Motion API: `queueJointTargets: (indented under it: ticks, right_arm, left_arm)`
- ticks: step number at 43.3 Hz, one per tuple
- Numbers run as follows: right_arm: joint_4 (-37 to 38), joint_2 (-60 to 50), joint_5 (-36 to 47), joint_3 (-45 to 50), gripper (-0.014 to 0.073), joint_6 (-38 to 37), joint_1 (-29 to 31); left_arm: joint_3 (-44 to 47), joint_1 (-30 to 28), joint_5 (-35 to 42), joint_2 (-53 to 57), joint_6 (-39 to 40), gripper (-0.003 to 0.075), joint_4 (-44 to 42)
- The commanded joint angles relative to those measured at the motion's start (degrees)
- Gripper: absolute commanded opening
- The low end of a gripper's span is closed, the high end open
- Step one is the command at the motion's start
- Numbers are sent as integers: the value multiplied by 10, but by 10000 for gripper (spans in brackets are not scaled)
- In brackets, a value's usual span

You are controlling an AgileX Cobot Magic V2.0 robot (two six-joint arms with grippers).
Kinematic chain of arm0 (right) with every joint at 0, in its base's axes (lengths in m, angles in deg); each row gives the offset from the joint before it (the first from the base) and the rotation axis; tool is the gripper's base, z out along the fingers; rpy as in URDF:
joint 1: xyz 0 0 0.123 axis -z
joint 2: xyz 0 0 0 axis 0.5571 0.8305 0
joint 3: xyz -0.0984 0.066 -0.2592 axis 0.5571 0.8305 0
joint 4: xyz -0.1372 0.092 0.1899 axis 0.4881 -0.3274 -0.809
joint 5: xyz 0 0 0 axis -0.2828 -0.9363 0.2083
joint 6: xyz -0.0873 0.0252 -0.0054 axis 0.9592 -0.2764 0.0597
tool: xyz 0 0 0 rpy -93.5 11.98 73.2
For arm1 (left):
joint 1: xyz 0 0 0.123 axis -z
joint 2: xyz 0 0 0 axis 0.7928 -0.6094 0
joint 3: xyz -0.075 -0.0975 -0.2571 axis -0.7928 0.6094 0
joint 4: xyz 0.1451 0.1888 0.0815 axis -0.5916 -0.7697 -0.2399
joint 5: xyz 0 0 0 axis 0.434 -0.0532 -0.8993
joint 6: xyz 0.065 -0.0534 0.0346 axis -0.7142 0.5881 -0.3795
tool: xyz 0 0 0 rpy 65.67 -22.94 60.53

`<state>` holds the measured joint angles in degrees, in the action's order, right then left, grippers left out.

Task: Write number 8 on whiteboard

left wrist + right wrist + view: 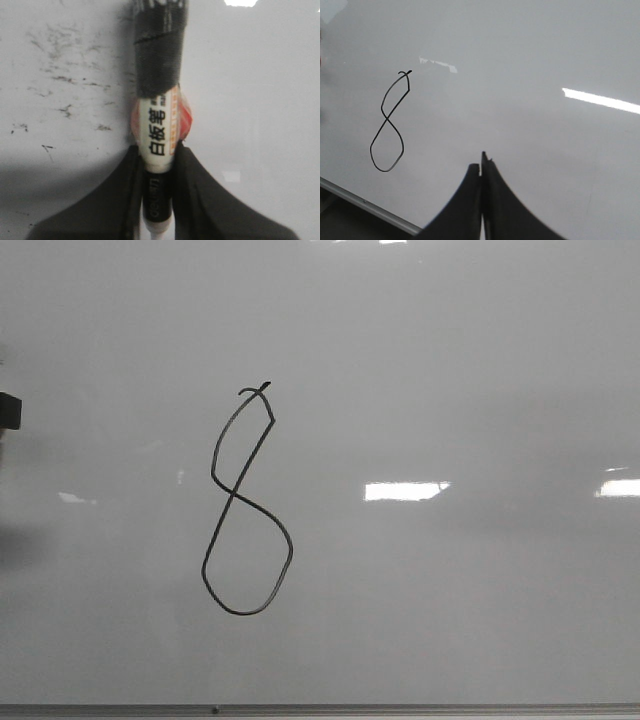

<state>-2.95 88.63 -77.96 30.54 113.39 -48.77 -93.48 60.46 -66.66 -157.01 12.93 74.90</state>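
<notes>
Left gripper [157, 165] clamps whiteboard marker [157, 130]; right gripper [481, 172] clenched, empty. Number 8 [245, 502] looks complete mid-whiteboard [480, 360]; next, likely retract.

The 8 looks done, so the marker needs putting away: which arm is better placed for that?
Left. Its pincer is shut on the marker; the right pincer is shut on nothing.

Slanted black number 8 [245, 502] on whiteboard [470, 370]
</notes>
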Motion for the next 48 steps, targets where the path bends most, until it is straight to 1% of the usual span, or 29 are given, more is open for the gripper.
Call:
queueJointTargets:
  ticks: [1, 4, 8, 13, 14, 16, 19, 22, 27, 32, 37, 40, 43, 48]
  right_arm:
    - [-7, 4, 46, -15, -17, 2, 4]
    - [-7, 4, 46, -15, -17, 2, 4]
    - [-7, 4, 46, -15, -17, 2, 4]
    - [-7, 4, 45, -15, -17, 2, 4]
    - [-7, 4, 45, -15, -17, 2, 4]
    - [-7, 4, 45, -15, -17, 2, 4]
    - [-7, 4, 45, -15, -17, 2, 4]
    - [-7, 4, 45, -15, -17, 2, 4]
    - [-7, 4, 44, -15, -17, 2, 4]
    - [-7, 4, 45, -15, -17, 2, 4]
    - [-7, 4, 54, -15, -17, 2, 4]
    - [-7, 4, 60, -15, -17, 2, 4]
    - [-7, 4, 65, -15, -17, 2, 4]
    - [-7, 4, 65, -15, -17, 2, 4]
  left_arm:
    - [-16, -2, 40, 8, 6, -6, -1]
    - [-16, -2, 41, 8, 6, 32, -2]
    - [-16, -2, 42, 8, 6, 131, -4]
    - [-16, -2, 42, 8, 6, 300, -4]
    - [-16, -2, 42, 8, 6, 319, -4]
    - [-16, -2, 42, 8, 6, 387, -4]
    - [-16, -2, 42, 8, 6, 438, -4]
    - [-16, -2, 42, 8, 6, 462, -4]
    - [-16, -2, 39, 10, 6, 465, -4]
    - [-16, -2, 2, 38, -2, 465, -4]
    - [-15, -2, -50, 113, -42, 461, -5]
    - [-15, -2, -83, 171, -45, 447, -8]
    - [-15, -2, -115, 227, -45, 412, -21]
    - [-14, -2, -185, 333, -45, 278, -30]
